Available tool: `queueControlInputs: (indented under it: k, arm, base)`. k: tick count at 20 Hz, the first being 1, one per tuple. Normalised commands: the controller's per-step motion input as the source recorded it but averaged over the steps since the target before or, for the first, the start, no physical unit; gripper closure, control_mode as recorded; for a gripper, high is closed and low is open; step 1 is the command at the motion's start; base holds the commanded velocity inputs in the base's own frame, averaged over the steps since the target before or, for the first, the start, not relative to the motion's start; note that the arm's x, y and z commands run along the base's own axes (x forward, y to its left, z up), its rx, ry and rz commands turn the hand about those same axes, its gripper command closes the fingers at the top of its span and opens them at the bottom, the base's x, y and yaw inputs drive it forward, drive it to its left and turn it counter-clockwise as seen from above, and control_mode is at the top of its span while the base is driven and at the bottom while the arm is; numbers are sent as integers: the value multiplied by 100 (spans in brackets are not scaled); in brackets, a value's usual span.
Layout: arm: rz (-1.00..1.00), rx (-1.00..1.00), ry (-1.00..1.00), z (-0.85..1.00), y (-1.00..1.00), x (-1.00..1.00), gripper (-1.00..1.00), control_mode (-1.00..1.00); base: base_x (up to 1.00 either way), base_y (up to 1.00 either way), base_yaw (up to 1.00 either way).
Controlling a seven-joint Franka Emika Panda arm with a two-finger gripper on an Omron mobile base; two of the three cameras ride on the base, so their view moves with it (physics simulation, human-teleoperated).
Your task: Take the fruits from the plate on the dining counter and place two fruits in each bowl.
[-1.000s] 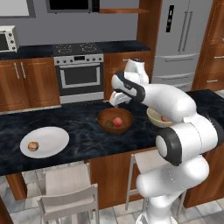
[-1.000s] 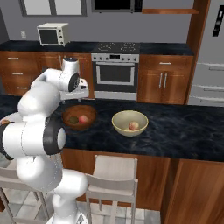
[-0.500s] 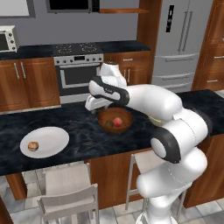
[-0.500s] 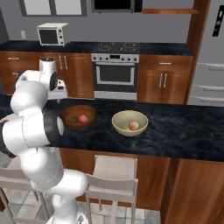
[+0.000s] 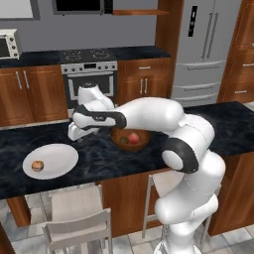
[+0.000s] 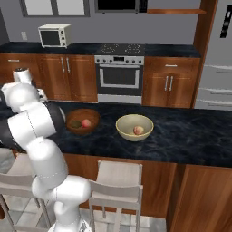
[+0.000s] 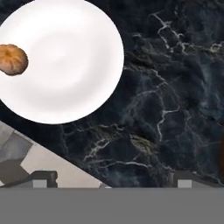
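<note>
1. Fruits: one orange-tan fruit [image 5: 37, 165] is left on the plate [image 5: 58, 158], near its 9 o'clock rim, at the left of the surface [image 5: 99, 161]
2. Tool [image 5: 75, 132] hangs between plate and wooden bowl, jaws wide apart and empty; the plate lies at its 8 o'clock
3. Wooden bowl [image 5: 130, 139] holds a reddish fruit [image 5: 133, 138] and, beside it in the right base view, a dark one [image 6: 75, 123]: judged full
4. Cream bowl [image 6: 134, 127], farthest right, holds one pinkish fruit [image 6: 138, 130]; it needs the last one
</note>
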Motion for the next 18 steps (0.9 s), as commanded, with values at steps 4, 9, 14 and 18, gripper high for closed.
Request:
queueControlInputs:
  k: [4, 9, 14, 18]
  arm:
    - [0, 0, 1, -21, 98, 0, -100, -100]
    - [0, 0, 4, -22, 79, -1, -100, -100]
    - [0, 6, 0, -25, 55, -1, -100, -100]
    - [0, 0, 0, -11, 32, 0, -100, -100]
  base:
    - [0, 0, 0]
    - [0, 0, 0]
    - [0, 0, 0]
    - [0, 0, 0]
